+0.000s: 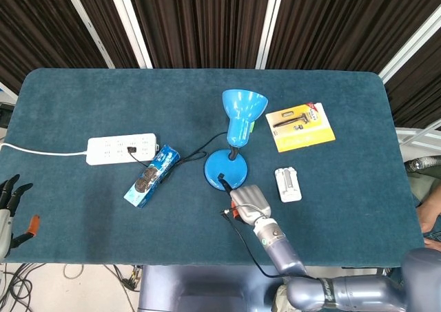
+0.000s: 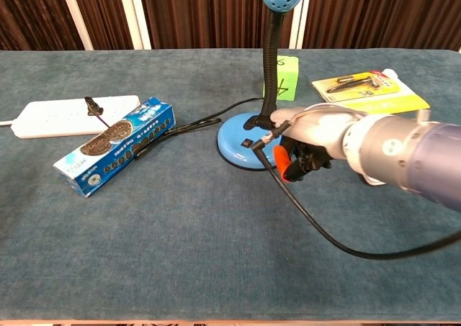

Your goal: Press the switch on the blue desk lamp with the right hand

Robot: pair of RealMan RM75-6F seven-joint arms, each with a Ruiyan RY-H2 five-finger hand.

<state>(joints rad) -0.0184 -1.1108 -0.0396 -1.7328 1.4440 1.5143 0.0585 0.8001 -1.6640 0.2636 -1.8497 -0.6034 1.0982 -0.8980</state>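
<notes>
The blue desk lamp stands mid-table with its round base and its shade raised on a black gooseneck. A small black switch sits on the front of the base. My right hand is just in front and to the right of the base, with one dark fingertip stretched onto the base at the switch and the other fingers curled in. It holds nothing. My left hand hangs off the table's near left edge, fingers spread and empty.
A white power strip and a blue cookie box lie left of the lamp, with the lamp cord running between them. A yellow blister pack and a small white item lie on the right.
</notes>
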